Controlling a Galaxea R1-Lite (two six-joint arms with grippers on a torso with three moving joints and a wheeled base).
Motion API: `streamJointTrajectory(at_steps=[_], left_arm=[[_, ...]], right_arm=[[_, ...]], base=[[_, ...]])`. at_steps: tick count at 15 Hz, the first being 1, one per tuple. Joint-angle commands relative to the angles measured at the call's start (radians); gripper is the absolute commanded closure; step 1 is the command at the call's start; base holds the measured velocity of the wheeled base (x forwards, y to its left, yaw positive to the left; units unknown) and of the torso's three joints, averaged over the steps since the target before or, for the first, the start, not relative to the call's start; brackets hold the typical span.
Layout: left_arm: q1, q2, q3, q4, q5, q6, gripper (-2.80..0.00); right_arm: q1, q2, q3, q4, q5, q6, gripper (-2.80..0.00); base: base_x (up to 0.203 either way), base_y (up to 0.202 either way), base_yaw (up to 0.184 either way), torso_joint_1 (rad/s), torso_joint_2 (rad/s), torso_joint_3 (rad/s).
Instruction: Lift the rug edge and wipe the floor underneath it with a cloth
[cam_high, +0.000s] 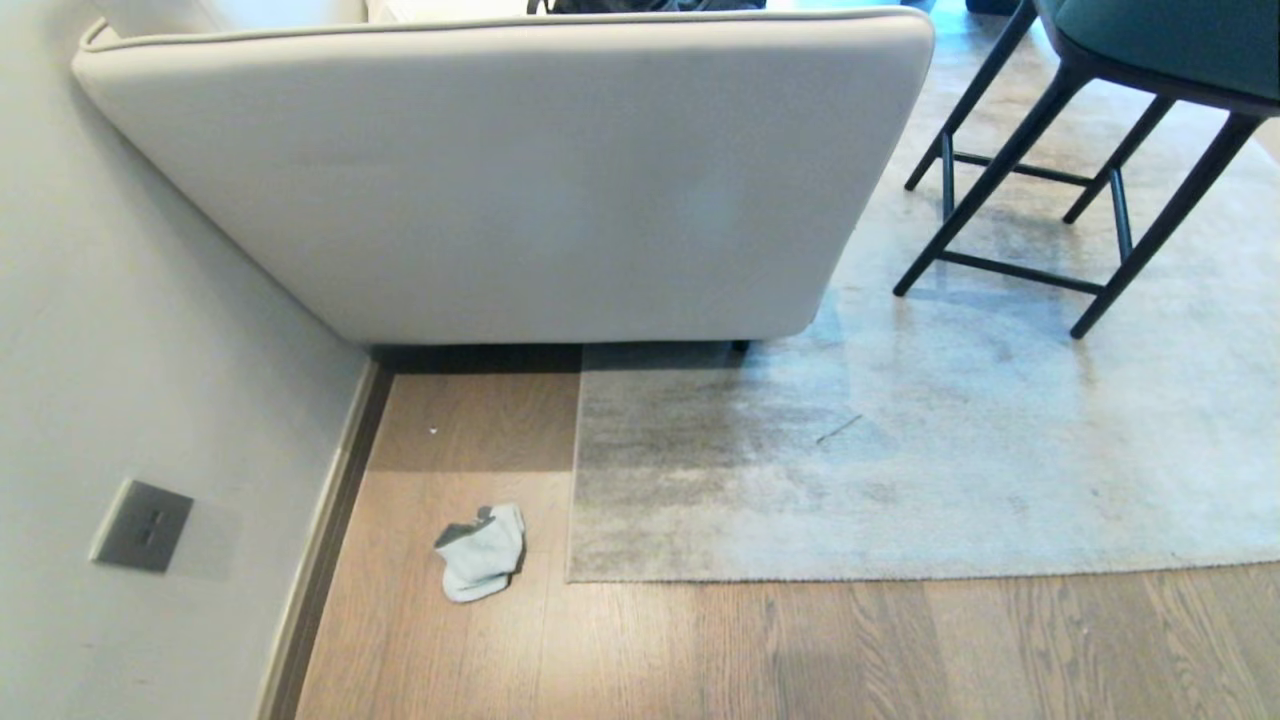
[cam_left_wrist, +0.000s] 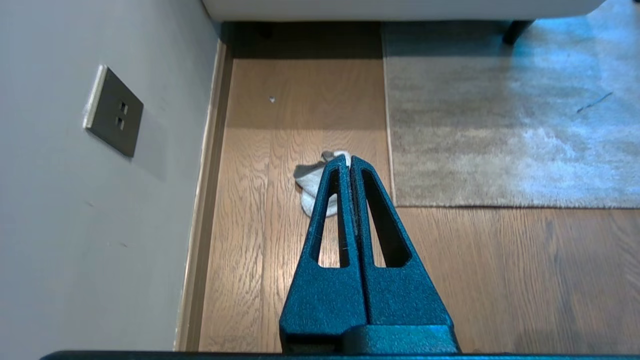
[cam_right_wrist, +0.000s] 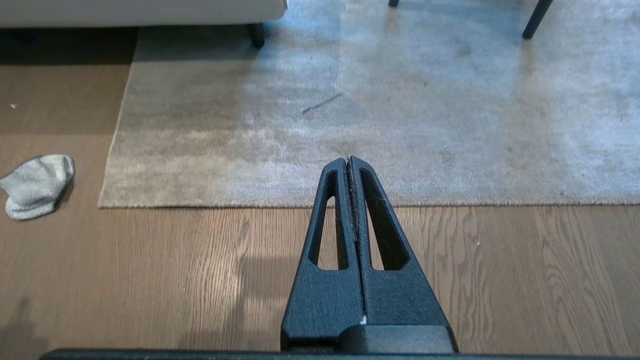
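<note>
A pale grey-beige rug lies flat on brown wood-plank floor; its rug edge and square corner face me. A small crumpled cloth, pale with a dark grey bit, lies on the floor just left of that corner, between rug and wall. Neither arm shows in the head view. My left gripper is shut and empty, held above the floor, with the cloth partly hidden behind its tips. My right gripper is shut and empty, above the rug edge, with the cloth off to one side.
A pale sofa side stands over the rug's far-left part. A dark-legged stool stands on the rug at the far right. A grey wall with a socket plate and a baseboard bounds the left.
</note>
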Motion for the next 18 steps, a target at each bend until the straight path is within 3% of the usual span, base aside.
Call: streamJointTrajectory(at_steps=[1, 18], left_arm=[[0.0, 0.0, 0.0, 0.0, 0.0, 0.0, 0.0], [0.0, 0.0, 0.0, 0.0, 0.0, 0.0, 0.0]], right_arm=[[0.0, 0.001, 0.0, 0.0, 0.0, -0.001, 0.0], [0.0, 0.001, 0.0, 0.0, 0.0, -0.001, 0.0]], base=[[0.0, 0.0, 0.0, 0.005, 0.0, 0.203], [0.0, 0.0, 0.0, 0.003, 0.0, 0.203]])
